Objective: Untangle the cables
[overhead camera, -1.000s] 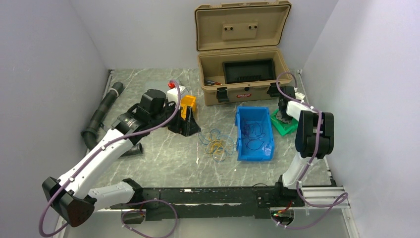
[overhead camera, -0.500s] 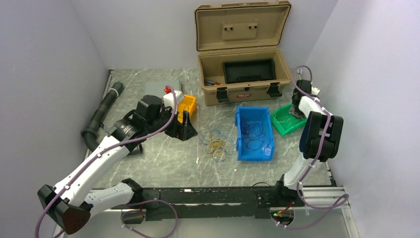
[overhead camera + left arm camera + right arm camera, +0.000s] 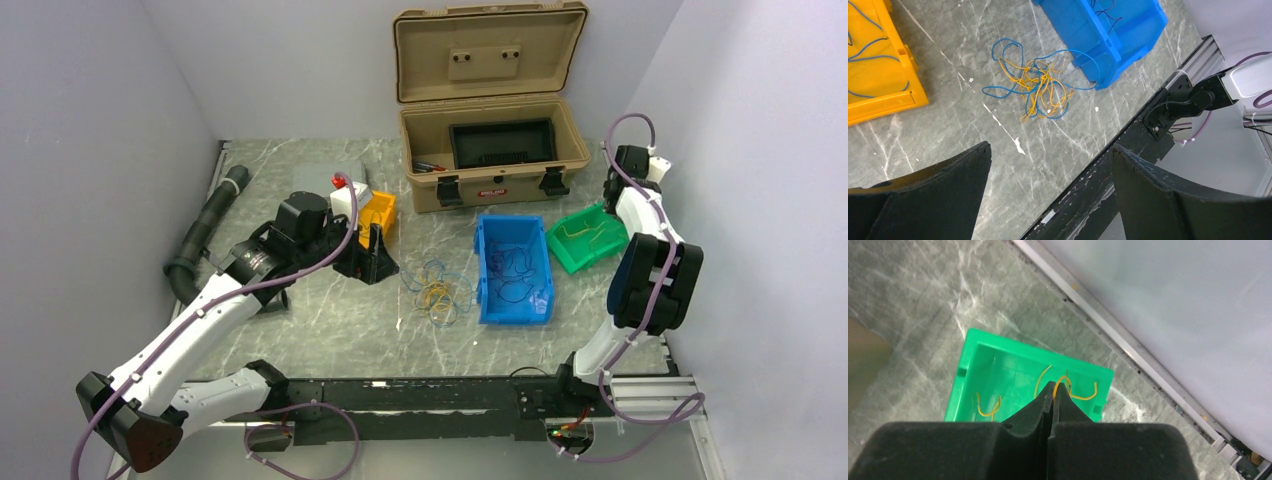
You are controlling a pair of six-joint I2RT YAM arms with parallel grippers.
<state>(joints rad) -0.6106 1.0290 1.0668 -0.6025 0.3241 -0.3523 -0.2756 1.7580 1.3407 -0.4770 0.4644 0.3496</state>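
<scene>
The cables lie as a loose tangle of thin yellow and blue wires on the grey marble table, left of the blue bin. They also show in the left wrist view. My left gripper hangs open and empty left of the tangle, its jaws wide apart. My right gripper is raised at the far right, above the green bin. Its jaws are shut. Short yellow wires lie in the green bin below them.
The blue bin holds dark wires. A yellow bin holds blue wires. An open tan toolbox stands at the back. A fat black hose lies at the left. A black rail runs along the near edge.
My right gripper has lifted out of the green bin and moved back and right toward the wall. My left gripper shifted slightly left, then stayed still.
</scene>
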